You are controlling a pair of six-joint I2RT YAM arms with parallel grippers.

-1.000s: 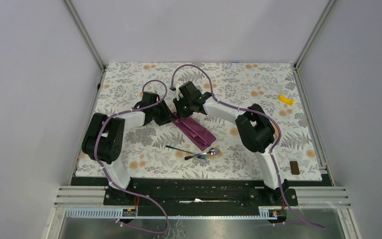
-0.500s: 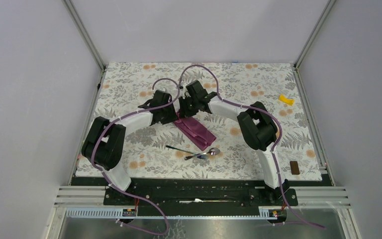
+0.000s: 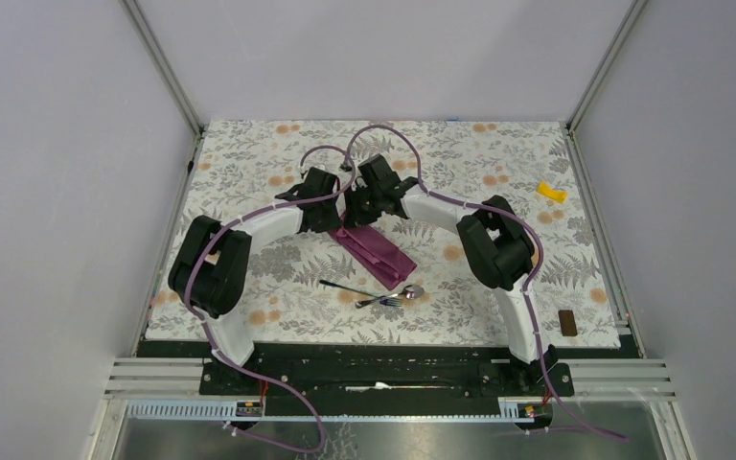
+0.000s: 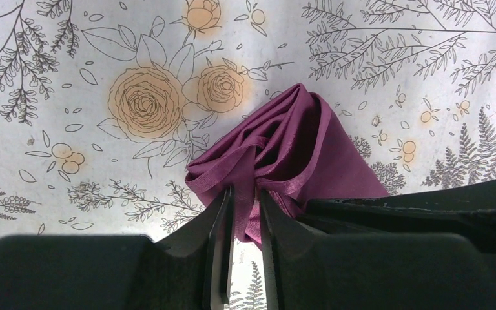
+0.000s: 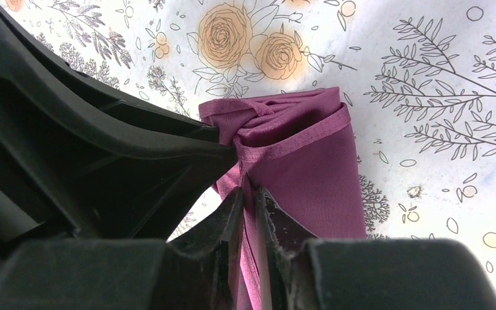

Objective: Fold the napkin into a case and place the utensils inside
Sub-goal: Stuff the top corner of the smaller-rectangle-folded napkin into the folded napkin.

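The dark purple napkin (image 3: pixel 379 251) lies folded into a narrow oblong strip, slanting from the table's middle toward the front right. Both grippers meet at its far end. My left gripper (image 3: pixel 337 218) is closing on a bunched fold of the napkin (image 4: pixel 284 155). My right gripper (image 3: pixel 357 217) is shut on the cloth's edge (image 5: pixel 297 155) right beside it, with the left gripper's finger (image 5: pixel 168 135) touching the same fold. The silver spoon (image 3: pixel 399 295) and the thin bluish utensil (image 3: pixel 345 287) lie on the tablecloth just in front of the napkin's near end.
A small yellow piece (image 3: pixel 551 192) lies at the far right. A small brown block (image 3: pixel 566 322) sits near the front right edge. The floral tablecloth (image 3: pixel 249 163) covers the table between white side walls.
My left gripper has stayed at the napkin's far end, closing further beside the right gripper. The napkin's strip and the utensils have stayed put.
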